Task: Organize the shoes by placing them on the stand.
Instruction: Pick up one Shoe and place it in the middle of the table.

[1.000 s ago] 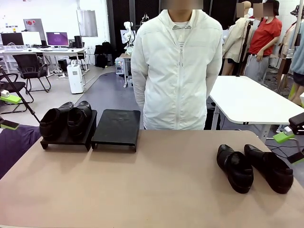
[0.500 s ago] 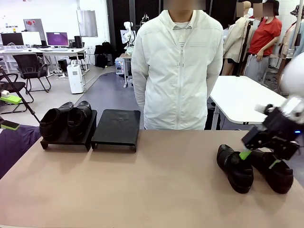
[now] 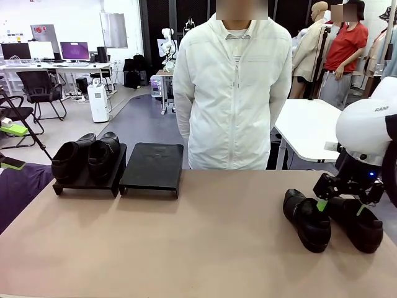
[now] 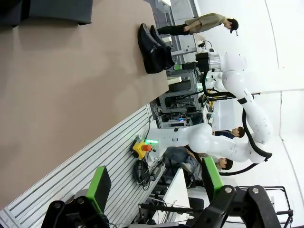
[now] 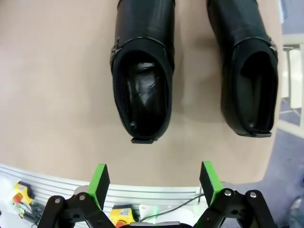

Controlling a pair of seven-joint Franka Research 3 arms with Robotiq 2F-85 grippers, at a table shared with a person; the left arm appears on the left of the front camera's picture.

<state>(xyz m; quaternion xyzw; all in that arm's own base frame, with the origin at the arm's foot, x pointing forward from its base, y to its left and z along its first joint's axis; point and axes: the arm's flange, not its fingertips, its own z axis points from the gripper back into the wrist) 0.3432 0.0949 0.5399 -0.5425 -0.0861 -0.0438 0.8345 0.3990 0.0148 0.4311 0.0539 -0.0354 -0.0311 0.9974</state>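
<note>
My right fingers [image 3: 321,204] have just swung in, wide and empty, over the two shoes [image 3: 307,220] at the desk's [image 3: 186,248] right; pickup next, I judge, for the free stand [image 3: 152,166]. Left fingers [image 4: 99,187] open too.

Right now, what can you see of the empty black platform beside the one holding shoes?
It is a low, matte-black rectangular platform on short legs, perhaps plastic or painted metal. Its flat top bears nothing. It stands level on the tan table, at the far edge toward the left, close beside its twin platform, which carries two glossy black shoes. Whether the two touch is unclear.
</note>
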